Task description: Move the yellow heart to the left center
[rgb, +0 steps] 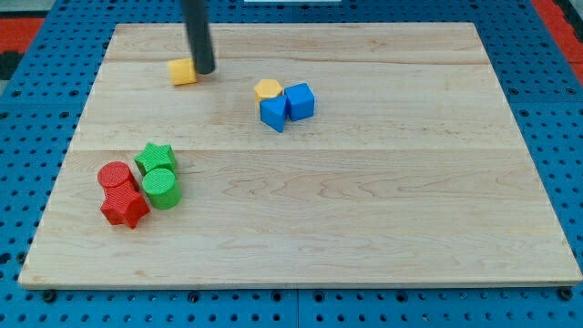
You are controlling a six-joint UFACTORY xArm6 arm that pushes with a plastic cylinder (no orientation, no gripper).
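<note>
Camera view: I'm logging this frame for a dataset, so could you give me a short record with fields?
tip: my tip touches the yellow heart's right side
target: yellow heart, near the view's top, left of middle
centre cluster: yellow block, two blue blocks, touching
lower-left cluster: red cylinder, red star, green star, green cylinder
surface: wooden board
</note>
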